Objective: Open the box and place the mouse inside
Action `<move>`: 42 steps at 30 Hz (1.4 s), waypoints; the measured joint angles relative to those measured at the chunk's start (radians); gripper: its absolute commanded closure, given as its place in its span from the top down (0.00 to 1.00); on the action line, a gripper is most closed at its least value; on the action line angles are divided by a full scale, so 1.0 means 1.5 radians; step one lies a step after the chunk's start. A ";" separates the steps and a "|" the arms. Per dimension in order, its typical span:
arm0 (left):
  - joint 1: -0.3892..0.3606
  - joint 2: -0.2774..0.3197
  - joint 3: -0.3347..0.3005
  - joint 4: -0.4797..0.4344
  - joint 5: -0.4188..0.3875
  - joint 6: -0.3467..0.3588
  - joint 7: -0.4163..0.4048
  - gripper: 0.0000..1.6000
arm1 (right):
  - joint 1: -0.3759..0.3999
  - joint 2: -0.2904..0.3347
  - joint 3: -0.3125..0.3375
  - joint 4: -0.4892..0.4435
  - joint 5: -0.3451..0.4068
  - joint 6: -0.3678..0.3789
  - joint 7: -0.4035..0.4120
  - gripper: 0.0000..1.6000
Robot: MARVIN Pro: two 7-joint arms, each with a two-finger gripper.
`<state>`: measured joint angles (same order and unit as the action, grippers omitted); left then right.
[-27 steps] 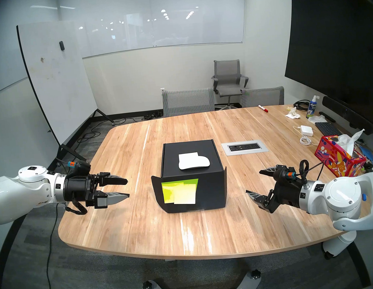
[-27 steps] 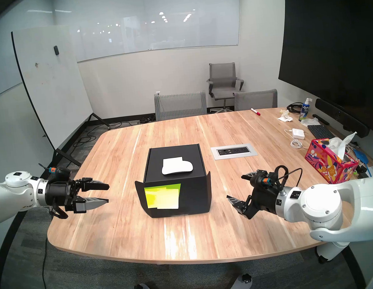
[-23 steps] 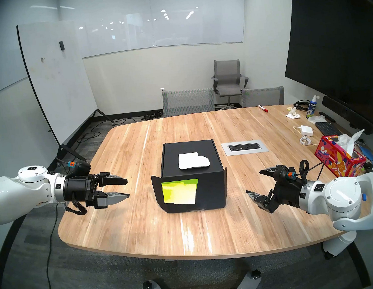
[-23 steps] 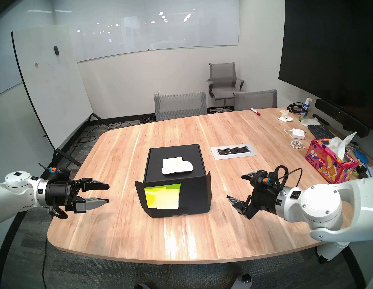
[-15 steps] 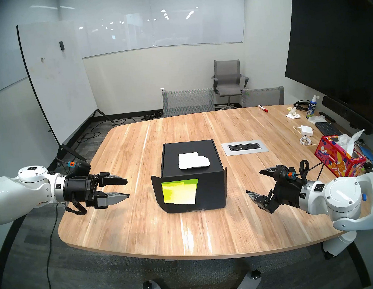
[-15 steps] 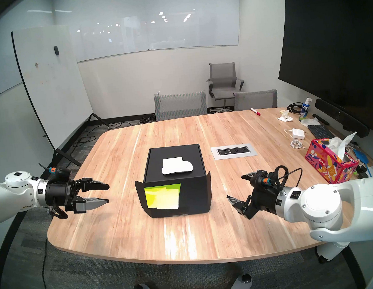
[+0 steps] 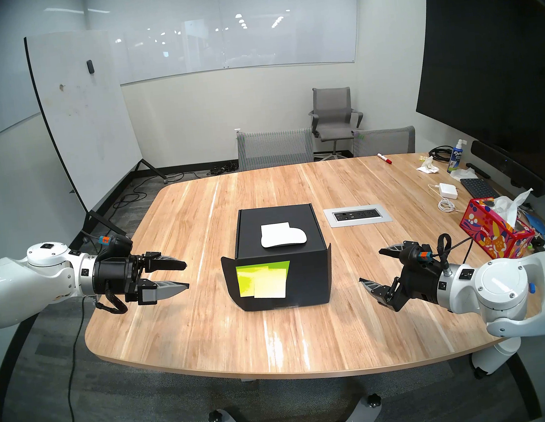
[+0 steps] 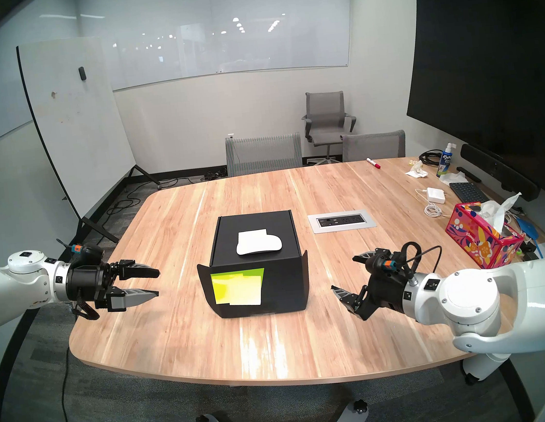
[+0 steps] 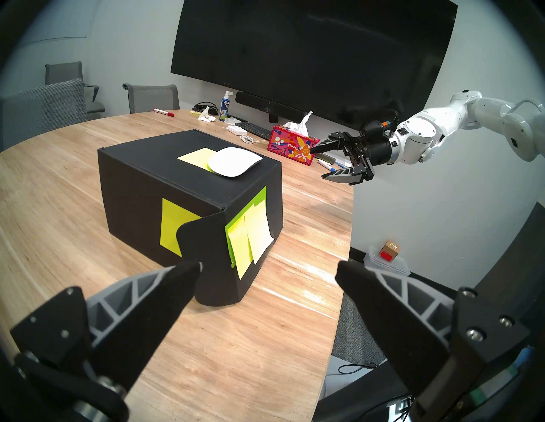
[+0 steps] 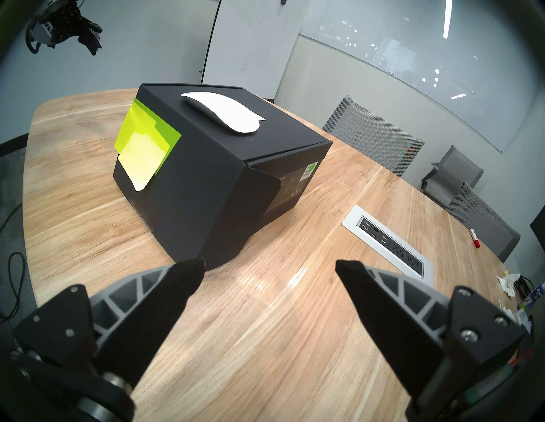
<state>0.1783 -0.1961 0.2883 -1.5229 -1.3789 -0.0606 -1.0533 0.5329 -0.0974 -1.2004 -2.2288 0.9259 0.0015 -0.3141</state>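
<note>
A wooden desk (image 7: 210,331) carried a power outlet panel (image 7: 358,215), a red patterned tissue box (image 7: 493,231), a white adapter (image 7: 449,190), a red marker (image 7: 384,158), a spray bottle (image 7: 455,156) and what looked like crumpled tissue (image 7: 428,166).

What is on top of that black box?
A white mouse lies on the closed black box, partly over a pale sticky note. The box's inside is hidden.

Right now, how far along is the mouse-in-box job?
Nothing looks done yet. The black box is closed on the table, its front flap down with sticky notes on it, and the white mouse rests on its lid. Nothing is in hand: the left hand and right hand hover open on either side. Left: move the mouse off, open the lid, put the mouse inside.
</note>
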 measured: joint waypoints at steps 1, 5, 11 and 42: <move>0.000 0.000 0.000 0.000 0.000 0.000 0.000 1.00 | 0.000 0.000 0.000 0.000 0.000 0.000 0.000 1.00; 0.000 0.000 0.000 0.000 0.000 0.000 0.000 1.00 | 0.000 0.000 0.000 0.000 0.000 0.000 0.000 1.00; 0.000 0.000 0.000 0.000 0.000 0.000 0.000 1.00 | 0.000 0.000 0.000 0.000 0.000 0.000 0.000 1.00; 0.000 0.000 0.001 0.000 0.000 0.000 0.000 1.00 | 0.000 0.000 0.000 0.000 0.000 0.000 0.000 1.00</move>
<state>0.1780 -0.1961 0.2893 -1.5229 -1.3789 -0.0613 -1.0533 0.5323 -0.0974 -1.2005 -2.2288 0.9263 0.0015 -0.3141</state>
